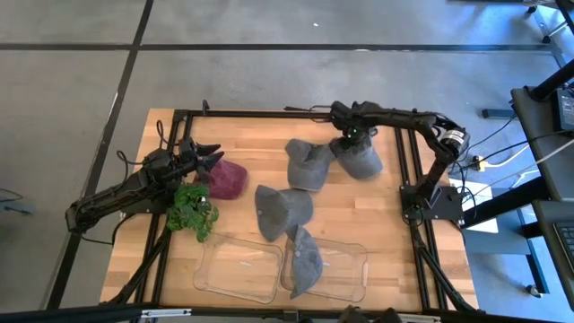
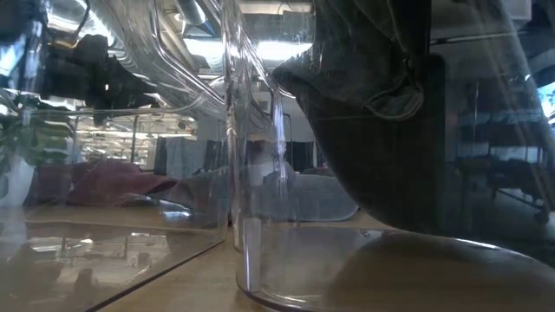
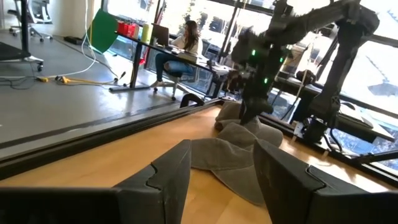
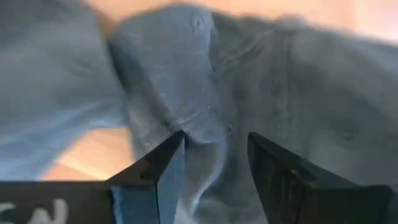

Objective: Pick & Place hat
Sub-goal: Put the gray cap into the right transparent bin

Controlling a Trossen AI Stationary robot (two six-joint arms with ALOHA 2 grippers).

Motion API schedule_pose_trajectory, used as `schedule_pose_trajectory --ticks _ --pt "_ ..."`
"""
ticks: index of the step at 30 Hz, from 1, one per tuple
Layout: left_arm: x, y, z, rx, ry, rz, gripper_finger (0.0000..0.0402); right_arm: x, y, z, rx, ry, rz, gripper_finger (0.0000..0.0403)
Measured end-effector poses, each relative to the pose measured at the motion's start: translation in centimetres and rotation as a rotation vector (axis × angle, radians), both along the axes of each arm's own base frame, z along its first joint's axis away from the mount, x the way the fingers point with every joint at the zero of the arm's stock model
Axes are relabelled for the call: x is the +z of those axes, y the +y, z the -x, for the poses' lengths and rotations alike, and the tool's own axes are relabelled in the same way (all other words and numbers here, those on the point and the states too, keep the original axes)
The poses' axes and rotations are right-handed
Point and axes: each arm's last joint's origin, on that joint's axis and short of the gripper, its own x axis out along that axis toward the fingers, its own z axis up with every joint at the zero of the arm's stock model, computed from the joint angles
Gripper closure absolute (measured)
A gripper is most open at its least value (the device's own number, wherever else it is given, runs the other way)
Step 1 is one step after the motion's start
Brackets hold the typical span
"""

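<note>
Several grey hats lie on the wooden table. One grey hat [image 1: 361, 161] sits near the far right, a second [image 1: 309, 166] beside it, a third [image 1: 281, 211] at mid-table. Another grey hat [image 1: 303, 260] [image 2: 373, 113] hangs over the rim of a clear tray. My right gripper [image 1: 348, 141] [image 4: 211, 168] is open, low over the far-right hat [image 4: 298, 93], its fingers on either side of a raised seam [image 4: 202, 134]. My left gripper [image 1: 213, 160] [image 3: 221, 180] is open near the table's left, beside a maroon hat [image 1: 227, 179]. My right gripper comes from above, pointing down at the far-right grey hat's seamed ridge [image 4: 202, 134], which stands between the open fingers. Whether a finger [image 4: 165, 165] touches the cloth, I cannot tell. The hat lies flat on the table.
Two clear trays [image 1: 240, 267] [image 1: 345, 274] stand side by side at the near edge. A green plant [image 1: 191, 211] sits near my left arm. A black frame [image 1: 269, 114] runs around the table. People and desks show in the room beyond the far edge [image 3: 183, 40].
</note>
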Motion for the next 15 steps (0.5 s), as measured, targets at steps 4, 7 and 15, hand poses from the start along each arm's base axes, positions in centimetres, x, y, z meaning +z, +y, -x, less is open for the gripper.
schedule_pose_trajectory --ticks 4,7,15 --pt "0.0 0.0 0.0 0.001 -0.001 0.0 0.0233 -2.6 0.9 1.5 -0.02 0.039 -0.048 0.0226" --pt "0.0 0.0 0.0 0.006 -0.002 -0.001 0.0233 -3.8 2.0 2.3 -0.027 0.053 -0.115 0.0226" --pt "0.1 0.1 0.1 0.046 -0.008 -0.003 0.0233 -5.1 5.6 2.1 0.075 0.082 -0.228 0.0264"
